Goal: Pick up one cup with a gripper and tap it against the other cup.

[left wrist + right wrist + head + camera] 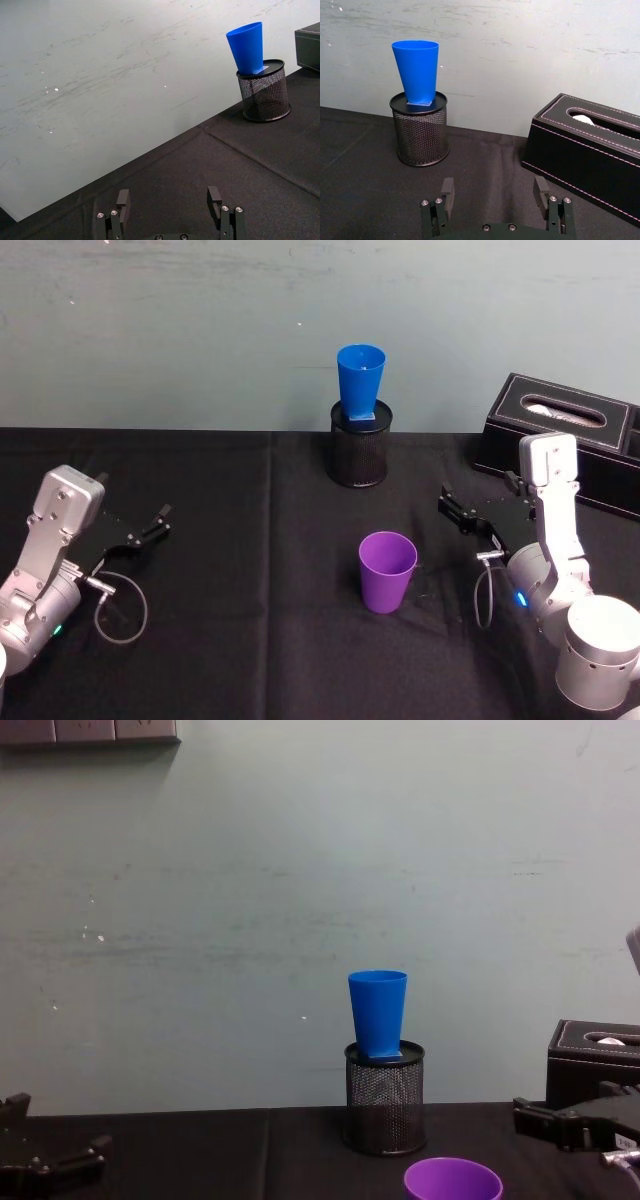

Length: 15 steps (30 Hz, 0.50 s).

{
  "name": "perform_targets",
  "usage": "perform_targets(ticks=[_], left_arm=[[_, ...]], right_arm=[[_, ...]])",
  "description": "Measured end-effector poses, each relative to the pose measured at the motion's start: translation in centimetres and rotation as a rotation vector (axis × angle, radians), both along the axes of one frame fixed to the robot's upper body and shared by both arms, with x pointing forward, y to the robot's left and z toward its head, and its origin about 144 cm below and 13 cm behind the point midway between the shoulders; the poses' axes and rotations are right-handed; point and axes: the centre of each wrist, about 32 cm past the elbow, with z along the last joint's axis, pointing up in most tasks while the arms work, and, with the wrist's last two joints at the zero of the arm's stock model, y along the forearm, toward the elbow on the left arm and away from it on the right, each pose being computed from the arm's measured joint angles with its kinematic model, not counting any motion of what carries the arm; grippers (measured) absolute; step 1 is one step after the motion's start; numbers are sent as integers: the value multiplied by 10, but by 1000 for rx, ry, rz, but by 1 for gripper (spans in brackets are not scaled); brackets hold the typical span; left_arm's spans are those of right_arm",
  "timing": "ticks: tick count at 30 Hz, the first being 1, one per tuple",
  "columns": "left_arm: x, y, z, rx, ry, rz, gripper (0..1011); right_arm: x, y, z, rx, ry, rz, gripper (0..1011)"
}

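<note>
With open jaws, we should bring our right gripper (452, 510) level around the purple cup (387, 571) below its rim; left gripper (155, 523) idles open.

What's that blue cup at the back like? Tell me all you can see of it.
The blue cup is a plain, smooth tumbler, seemingly plastic, tapering toward its base. It stands upright, mouth up, its narrow base resting on the flat, closed top of a black wire-mesh pen holder near the wall. Only the holder touches it; both grippers are well away.
</note>
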Motion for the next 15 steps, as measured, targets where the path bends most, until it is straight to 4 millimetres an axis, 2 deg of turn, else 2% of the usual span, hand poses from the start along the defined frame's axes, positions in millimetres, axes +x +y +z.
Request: perform_targets(ticks=[15], left_arm=[[0,0,0,0,0,0,1011]], right_arm=[[0,0,0,0,-1,0,1000]])
